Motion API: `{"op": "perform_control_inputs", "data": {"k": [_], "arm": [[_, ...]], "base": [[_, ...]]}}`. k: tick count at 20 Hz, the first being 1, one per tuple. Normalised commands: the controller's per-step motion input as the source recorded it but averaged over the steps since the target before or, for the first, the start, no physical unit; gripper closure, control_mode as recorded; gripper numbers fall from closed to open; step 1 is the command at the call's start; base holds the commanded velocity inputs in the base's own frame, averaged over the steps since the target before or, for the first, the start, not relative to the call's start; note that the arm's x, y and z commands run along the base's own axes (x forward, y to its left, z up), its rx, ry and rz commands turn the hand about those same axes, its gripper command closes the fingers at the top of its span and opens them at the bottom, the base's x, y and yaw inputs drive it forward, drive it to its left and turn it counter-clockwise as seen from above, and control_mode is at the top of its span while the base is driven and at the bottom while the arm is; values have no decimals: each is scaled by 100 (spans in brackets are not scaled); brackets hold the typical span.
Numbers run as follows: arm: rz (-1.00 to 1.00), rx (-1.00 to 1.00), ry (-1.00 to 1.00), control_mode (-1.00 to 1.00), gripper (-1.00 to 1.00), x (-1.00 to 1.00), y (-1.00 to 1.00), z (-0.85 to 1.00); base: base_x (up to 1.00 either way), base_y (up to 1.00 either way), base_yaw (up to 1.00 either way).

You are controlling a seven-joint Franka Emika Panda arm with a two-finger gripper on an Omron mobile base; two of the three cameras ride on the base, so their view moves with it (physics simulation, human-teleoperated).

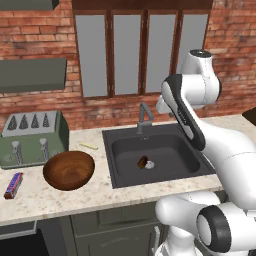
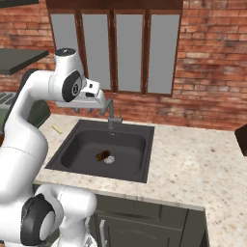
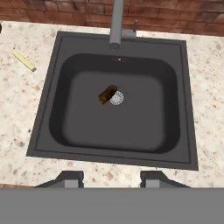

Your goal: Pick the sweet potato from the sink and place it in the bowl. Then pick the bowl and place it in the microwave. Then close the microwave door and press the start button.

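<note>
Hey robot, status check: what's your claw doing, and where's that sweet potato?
Claw open, empty, high over sink. Sweet potato beside drain. Faucet behind; path down looks clear.

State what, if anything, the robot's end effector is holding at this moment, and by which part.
Nothing is held. The end effector hangs open above the dark grey sink; the small brown sweet potato lies untouched beside the drain.

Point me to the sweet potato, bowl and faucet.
sweet potato [image 3: 107,94]: hand view, middle of its body.
bowl [image 1: 69,170]: left base view, inner hollow.
faucet [image 3: 117,22]: hand view, upright stem.
</note>
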Motion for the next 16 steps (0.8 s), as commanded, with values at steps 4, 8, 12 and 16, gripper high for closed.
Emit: {"op": "perform_control_inputs", "data": {"k": [4,8,12,16], "arm": [[0,0,2,-100,-100,0,0,-1],[-3,-1,12,-100,-100,-23,3,-37],[-17,0,1,-100,-100,-48,28,-86],[-29,-1,6,-100,-100,-20,32,-84]], "base": [[0,0,0],[0,0,0],[0,0,0],[0,0,0]]}}
